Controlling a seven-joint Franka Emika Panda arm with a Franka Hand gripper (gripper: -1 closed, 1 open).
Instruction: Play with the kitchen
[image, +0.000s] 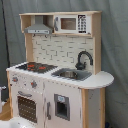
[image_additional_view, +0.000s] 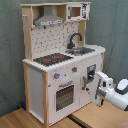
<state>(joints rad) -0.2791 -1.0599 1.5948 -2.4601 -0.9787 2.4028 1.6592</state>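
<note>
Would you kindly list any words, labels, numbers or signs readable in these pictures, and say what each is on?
No text can be read in either exterior view.
Microwave: its right-hand keypad shows dark button marks, too blurred to read.
Knobs on the kitchen front: any markings are too small to tell.
Arm: white casing, no legible label.

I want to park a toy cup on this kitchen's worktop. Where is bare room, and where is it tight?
The rounded counter end beside the sink is bare. The hob top is flat and unoccupied. The strip behind the sink is crowded by the faucet. In the second exterior view, the robot arm sits close to the cupboard front, so passing there is tight.
</note>
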